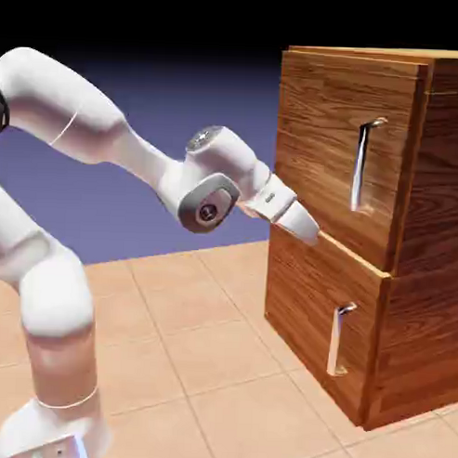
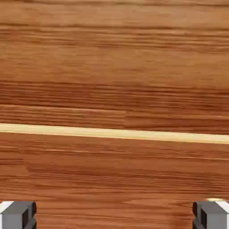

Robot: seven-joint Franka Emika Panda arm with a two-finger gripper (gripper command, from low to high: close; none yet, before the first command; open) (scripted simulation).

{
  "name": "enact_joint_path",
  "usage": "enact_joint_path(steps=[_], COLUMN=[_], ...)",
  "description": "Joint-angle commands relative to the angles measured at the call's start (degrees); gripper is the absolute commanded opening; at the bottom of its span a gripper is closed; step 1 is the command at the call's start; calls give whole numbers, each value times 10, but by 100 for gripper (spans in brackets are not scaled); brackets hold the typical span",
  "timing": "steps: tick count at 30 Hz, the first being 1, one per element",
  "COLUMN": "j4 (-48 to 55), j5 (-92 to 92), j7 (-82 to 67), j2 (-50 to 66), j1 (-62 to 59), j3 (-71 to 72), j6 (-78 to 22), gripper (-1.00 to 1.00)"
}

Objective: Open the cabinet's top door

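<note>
The cabinet [image 1: 428, 230] of reddish-brown wood stands at the right of the exterior view. Its top door [image 1: 330, 115] looks closed and carries a long vertical silver handle [image 1: 363, 168]. My gripper [image 1: 312, 234] is at the door front, toward its far left edge, level with the seam between the two doors, well left of and below that handle. In the hand view, wood grain fills the picture and a pale strip [image 2: 114, 133] crosses it. The grey fingertips [image 2: 18, 215] sit far apart in the bottom corners, so my gripper [image 2: 114, 217] is open with nothing between them.
The lower door [image 1: 309, 310] has a shorter silver handle [image 1: 338, 341]. The tiled floor [image 1: 209, 362] stretches in front of the cabinet. My white arm [image 1: 106, 135] reaches in from the left.
</note>
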Motion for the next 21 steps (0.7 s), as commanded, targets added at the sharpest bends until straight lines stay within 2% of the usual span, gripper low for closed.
enact_joint_path(steps=[1, 21], j4=[3, 73], j5=[-25, -523], j7=[19, 389], j2=[-4, -86], j1=[7, 140], j3=[-8, -177], j6=[0, -10], gripper=[0, 0])
